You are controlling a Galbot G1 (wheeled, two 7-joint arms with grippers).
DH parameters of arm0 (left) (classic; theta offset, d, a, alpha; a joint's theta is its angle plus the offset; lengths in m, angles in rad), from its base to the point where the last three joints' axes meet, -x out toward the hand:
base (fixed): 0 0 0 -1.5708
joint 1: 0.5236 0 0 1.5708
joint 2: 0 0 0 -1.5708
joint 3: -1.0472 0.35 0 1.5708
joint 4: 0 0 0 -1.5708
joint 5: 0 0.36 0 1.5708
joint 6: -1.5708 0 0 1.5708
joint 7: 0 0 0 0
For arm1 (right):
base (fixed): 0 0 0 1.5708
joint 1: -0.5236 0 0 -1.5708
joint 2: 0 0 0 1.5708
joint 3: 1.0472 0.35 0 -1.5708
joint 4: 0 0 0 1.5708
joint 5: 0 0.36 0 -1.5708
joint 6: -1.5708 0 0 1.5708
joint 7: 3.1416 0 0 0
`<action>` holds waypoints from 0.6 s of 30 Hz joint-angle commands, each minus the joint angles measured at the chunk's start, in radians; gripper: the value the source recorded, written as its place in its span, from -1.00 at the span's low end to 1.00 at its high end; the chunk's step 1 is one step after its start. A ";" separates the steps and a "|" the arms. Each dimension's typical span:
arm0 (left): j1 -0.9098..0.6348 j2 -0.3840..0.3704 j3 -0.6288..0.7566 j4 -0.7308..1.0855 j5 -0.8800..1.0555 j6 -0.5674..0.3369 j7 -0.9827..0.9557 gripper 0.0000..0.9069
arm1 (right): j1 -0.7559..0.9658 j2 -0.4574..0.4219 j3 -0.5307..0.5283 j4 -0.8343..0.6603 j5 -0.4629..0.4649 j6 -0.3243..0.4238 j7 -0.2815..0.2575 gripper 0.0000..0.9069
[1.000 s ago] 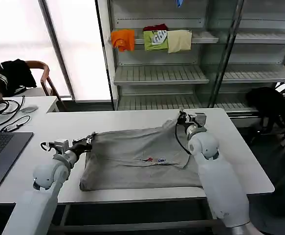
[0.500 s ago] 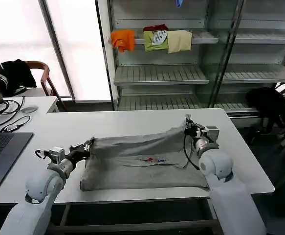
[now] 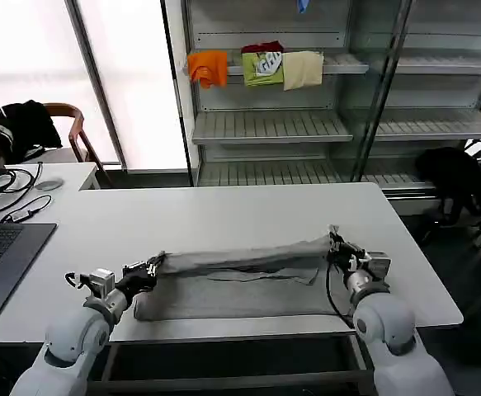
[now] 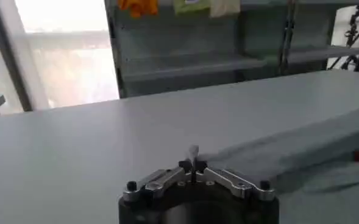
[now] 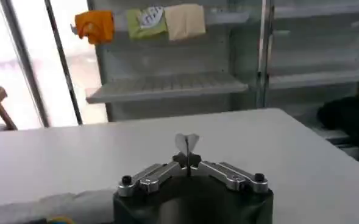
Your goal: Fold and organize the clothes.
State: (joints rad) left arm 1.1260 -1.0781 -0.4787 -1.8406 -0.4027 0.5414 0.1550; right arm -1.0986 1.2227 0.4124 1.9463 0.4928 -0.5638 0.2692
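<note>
**Both grippers pull the far hem toward the near edge**

The grey T-shirt (image 3: 240,280) lies across the white table (image 3: 223,210), close to its near edge, partly doubled over itself. The left gripper (image 3: 151,267) is clamped on one end of the raised fold and the right gripper (image 3: 336,246) is clamped on the other, so the cloth between them hangs as a taut ridge above the lower layer. Holding both ends level looks deliberate: it keeps the fold line straight, so that the top layer can land square on the half beneath.

From the head view I get the whole span and both arms low at the near edge. The left wrist view adds the closed fingertips (image 4: 193,159) pinching a sliver of pale fabric, with the shirt stretching away over the table. The right wrist view shows its own fingertips (image 5: 186,146) shut on a small peak of cloth, and beyond them the shelf (image 5: 167,85) with folded orange, green and cream garments (image 5: 139,22).
</note>
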 commanded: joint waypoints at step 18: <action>0.053 -0.036 0.013 -0.044 0.097 0.002 -0.003 1.00 | -0.154 0.010 0.007 0.008 -0.088 0.036 0.001 1.00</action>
State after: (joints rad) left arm 1.1722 -1.1090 -0.4636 -1.8607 -0.3341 0.5361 0.1646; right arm -1.2263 1.2303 0.4157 1.9503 0.4275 -0.5325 0.2730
